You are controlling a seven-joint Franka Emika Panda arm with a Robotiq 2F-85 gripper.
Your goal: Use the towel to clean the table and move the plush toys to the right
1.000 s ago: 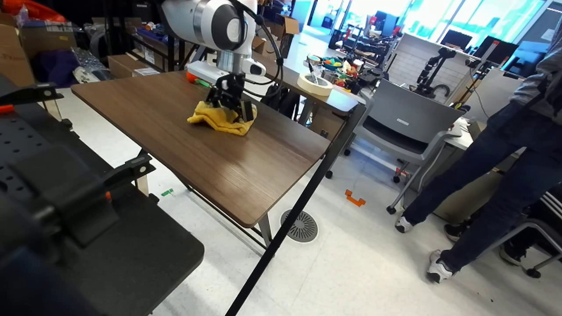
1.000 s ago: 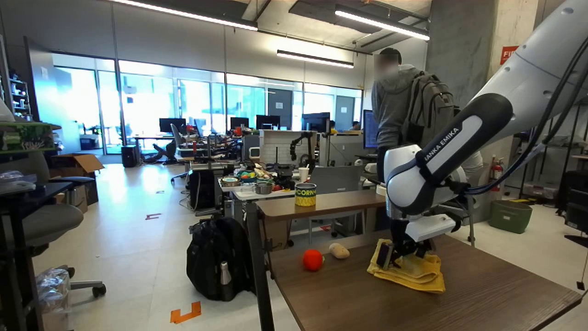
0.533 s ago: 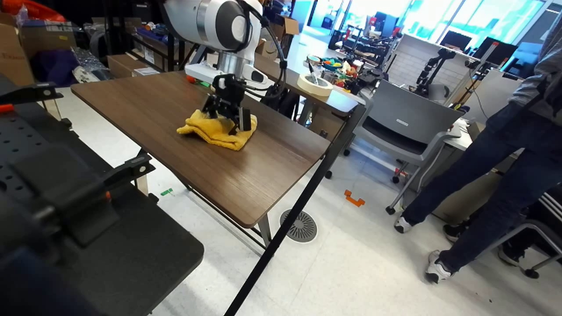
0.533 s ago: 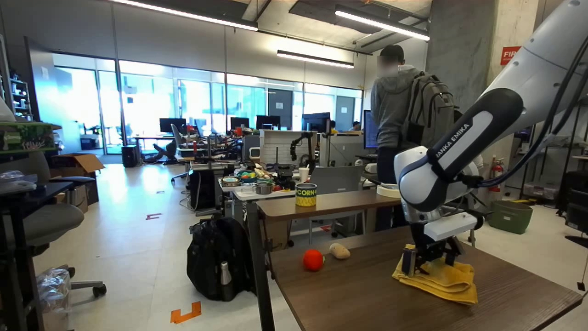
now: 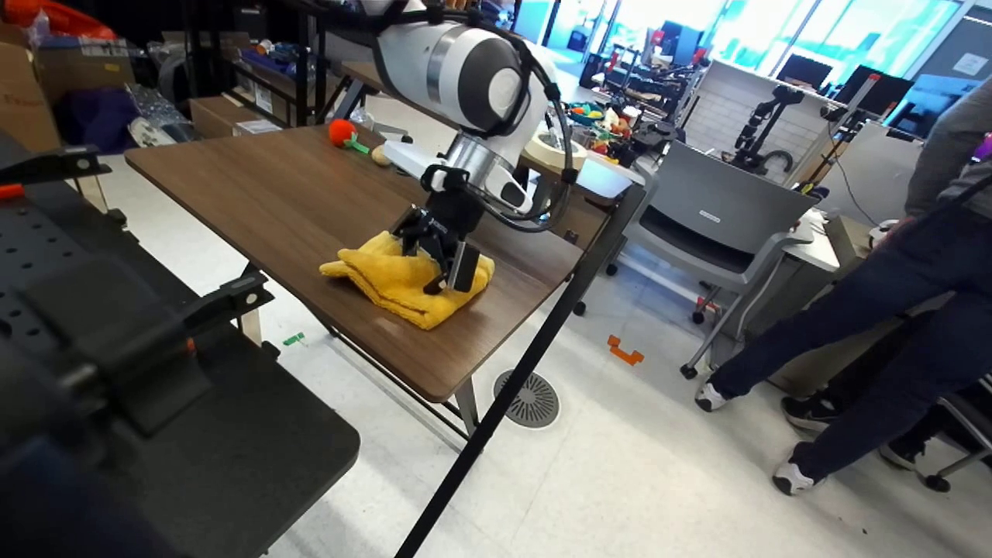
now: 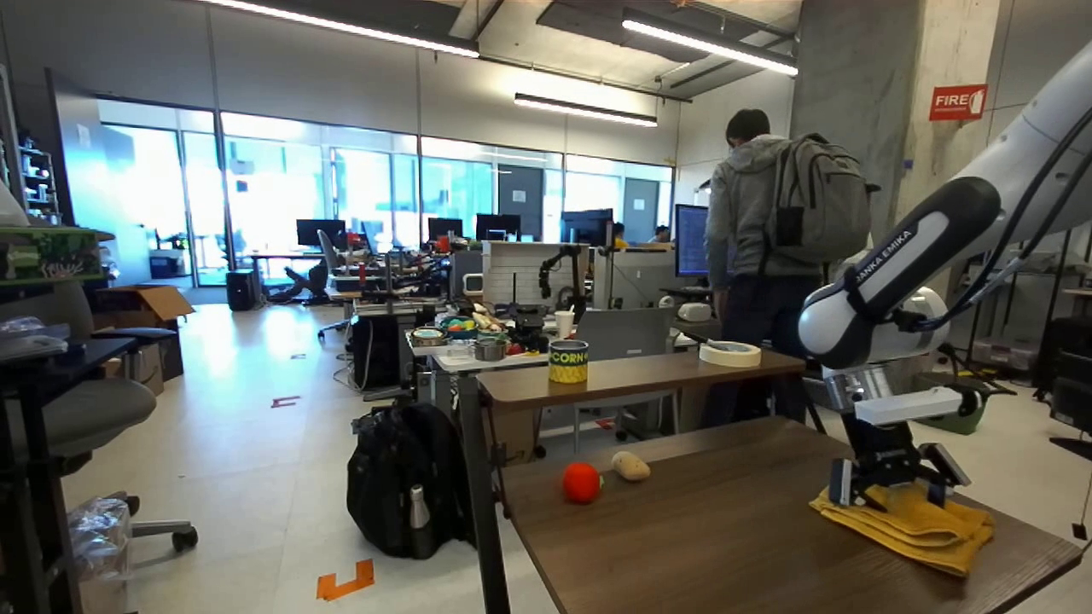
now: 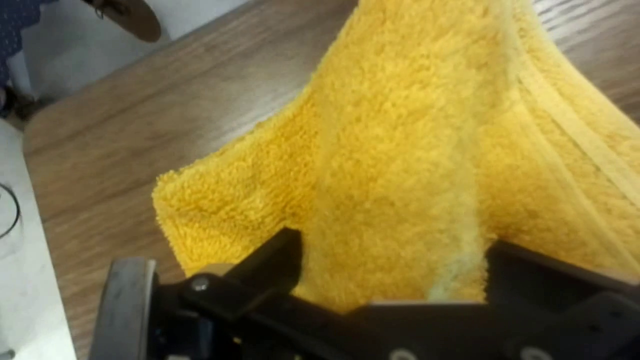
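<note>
We count one yellow towel lying folded on one brown table, with one pair of jaws spread wide and down on top of it, plus one round red toy and one beige toy (so two), both well apart from the towel. In both exterior views we also get one tape roll, again nowhere near the towel, but the single corn can, also far off from the towel, pops up in an exterior view and that's it. Wrist view's the only one where we can clearly make out smooth bands crossing the towel.
</note>
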